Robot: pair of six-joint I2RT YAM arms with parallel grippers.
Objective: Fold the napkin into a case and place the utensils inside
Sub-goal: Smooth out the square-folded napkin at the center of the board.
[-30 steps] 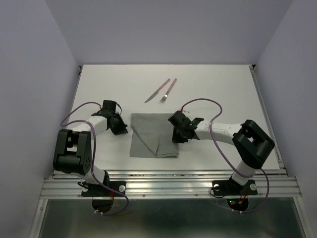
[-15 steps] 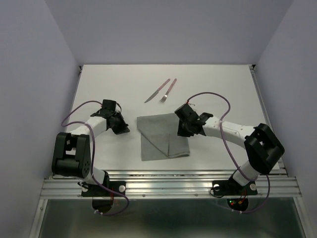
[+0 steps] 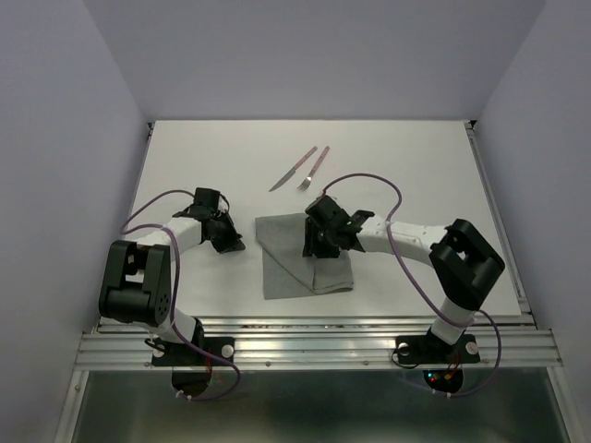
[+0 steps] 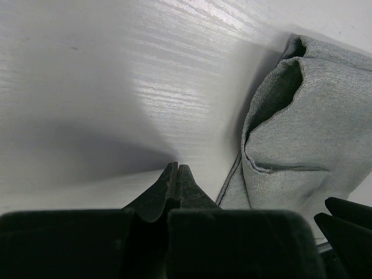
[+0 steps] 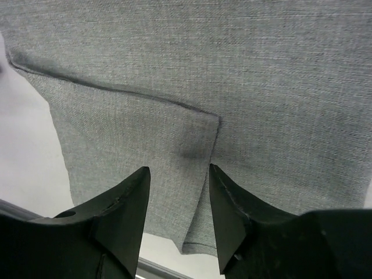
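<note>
Since 1 s ago, napkin (image 3: pixel 291 272) has been shifted toward the desk's right side and turned slightly. R gripper (image 3: pixel 317 242) has been brought from the cloth's right edge to over its far half, and its fingers have been spread.

Napkin is seen lying flat at mid-desk, toward the near edge. It is folded w/ two flaps overlapped, so a slanted seam is formed down the middle. In the R wrist view the flap edges are seen meeting just ahead of the R gripper (image 5: pixel 177 174). Nothing is pinched btwn the fingers; whether the tips touch the cloth cannot be told.

L gripper (image 3: pixel 233 244) is held low just beside the napkin's left edge, apart from it, fingers pressed together on nothing. In the L wrist view a loose fold is seen raised at the napkin's (image 4: pixel 302 116) corner.

Utensils: knife (image 3: pixel 294 169) and fork (image 3: pixel 315 168) are laid side by side on bare desk (image 3: pixel 416 175) beyond the napkin, apart from both grippers, pink handles pointed away from the arms.
</note>
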